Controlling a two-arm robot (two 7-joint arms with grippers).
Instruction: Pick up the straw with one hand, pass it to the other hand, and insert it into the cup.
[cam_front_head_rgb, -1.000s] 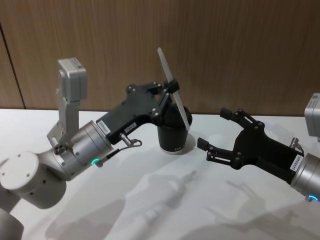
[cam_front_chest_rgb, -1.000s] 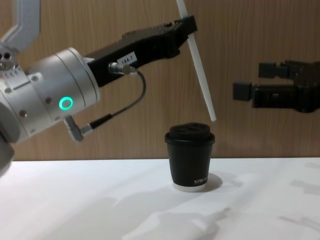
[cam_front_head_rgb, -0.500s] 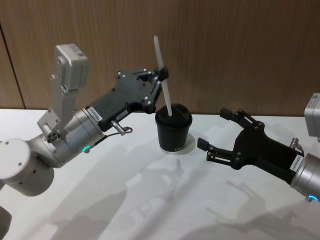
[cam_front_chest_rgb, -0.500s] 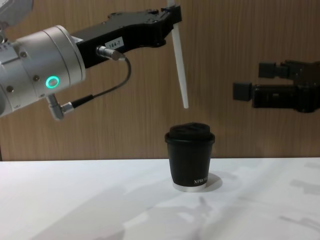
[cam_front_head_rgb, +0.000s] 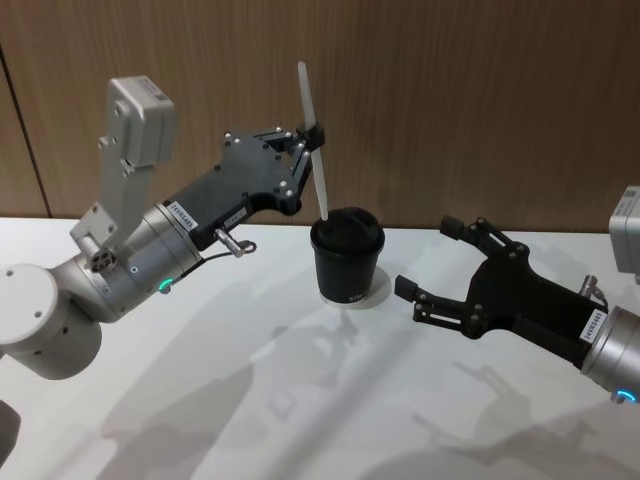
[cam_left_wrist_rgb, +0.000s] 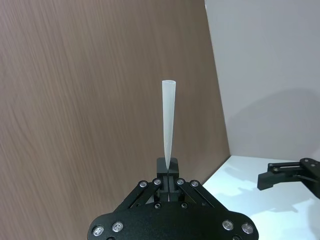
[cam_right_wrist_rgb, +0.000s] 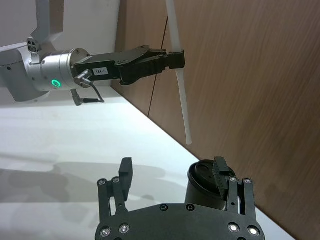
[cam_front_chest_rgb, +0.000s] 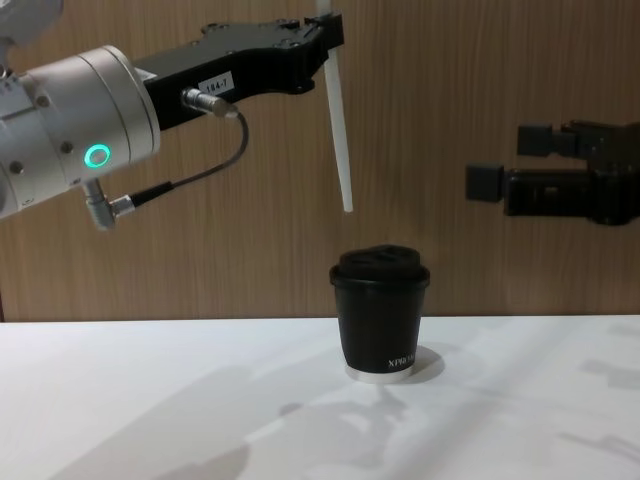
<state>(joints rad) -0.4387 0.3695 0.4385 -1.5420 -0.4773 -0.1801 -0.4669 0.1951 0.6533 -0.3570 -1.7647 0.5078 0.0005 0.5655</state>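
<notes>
My left gripper (cam_front_head_rgb: 312, 135) is shut on the long white straw (cam_front_head_rgb: 318, 182) near its upper half and holds it almost upright, high over the table. The straw's (cam_front_chest_rgb: 338, 130) lower tip hangs clear above the left part of the lid of the black cup (cam_front_chest_rgb: 380, 310). The cup (cam_front_head_rgb: 346, 262) stands upright on the white table (cam_front_head_rgb: 300, 400). My right gripper (cam_front_head_rgb: 428, 257) hovers open to the right of the cup, with nothing between its fingers. In the right wrist view the cup (cam_right_wrist_rgb: 201, 173) sits just beyond my open right gripper (cam_right_wrist_rgb: 172, 172), with the straw (cam_right_wrist_rgb: 181, 100) overhead.
A brown wooden wall (cam_front_head_rgb: 480, 100) rises directly behind the cup. The left arm's grey cable (cam_front_chest_rgb: 195, 178) loops under its silver wrist. The white table stretches out in front of the cup and to both sides.
My left gripper has carried the straw up and to the left, and the straw now stands more upright with its tip higher above the lid. The right arm has not moved.
</notes>
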